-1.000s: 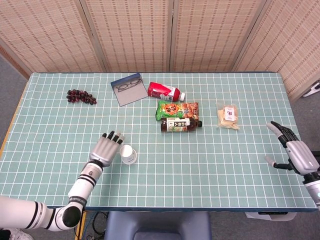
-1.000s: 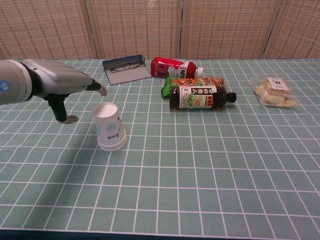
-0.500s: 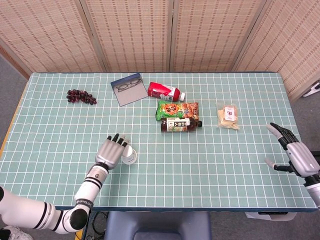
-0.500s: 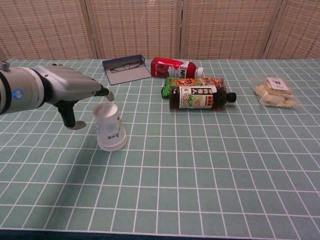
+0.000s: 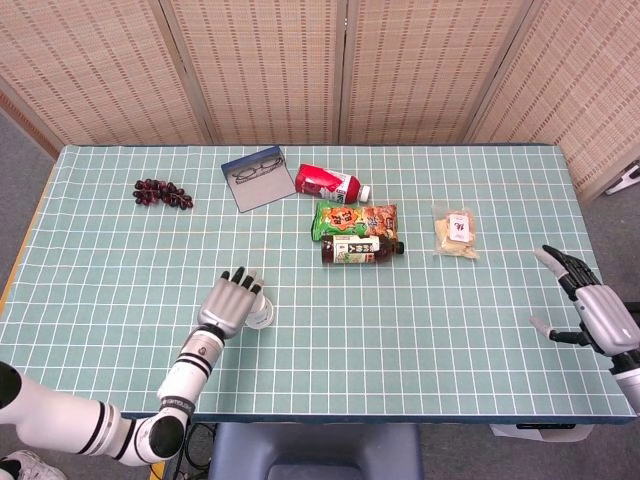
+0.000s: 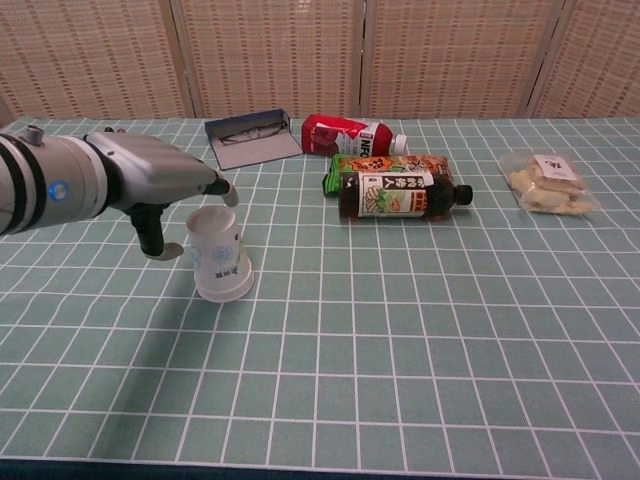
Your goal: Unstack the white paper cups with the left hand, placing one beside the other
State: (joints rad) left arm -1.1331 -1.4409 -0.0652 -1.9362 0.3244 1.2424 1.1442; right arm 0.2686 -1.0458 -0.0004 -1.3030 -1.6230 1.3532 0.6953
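Note:
The white paper cups (image 6: 220, 255) stand upside down as one stack on the green grid cloth, left of centre; in the head view the stack (image 5: 263, 315) is half covered by my left hand. My left hand (image 5: 229, 303) hovers over the stack's top with fingers spread, its thumb (image 6: 160, 240) hanging down at the stack's left side and fingertips (image 6: 228, 193) reaching past the top. It holds nothing. My right hand (image 5: 592, 307) hovers open near the table's right edge, far from the cups.
At the back centre lie a glasses case (image 5: 257, 177), a red bottle (image 5: 326, 182), a green snack bag (image 5: 353, 218) and a dark bottle (image 5: 360, 248). A cracker packet (image 5: 456, 232) lies to the right, grapes (image 5: 163, 193) at the far left.
My left hand has moved right, from beside the cup stack to over its top. The cups and my right hand have not moved.

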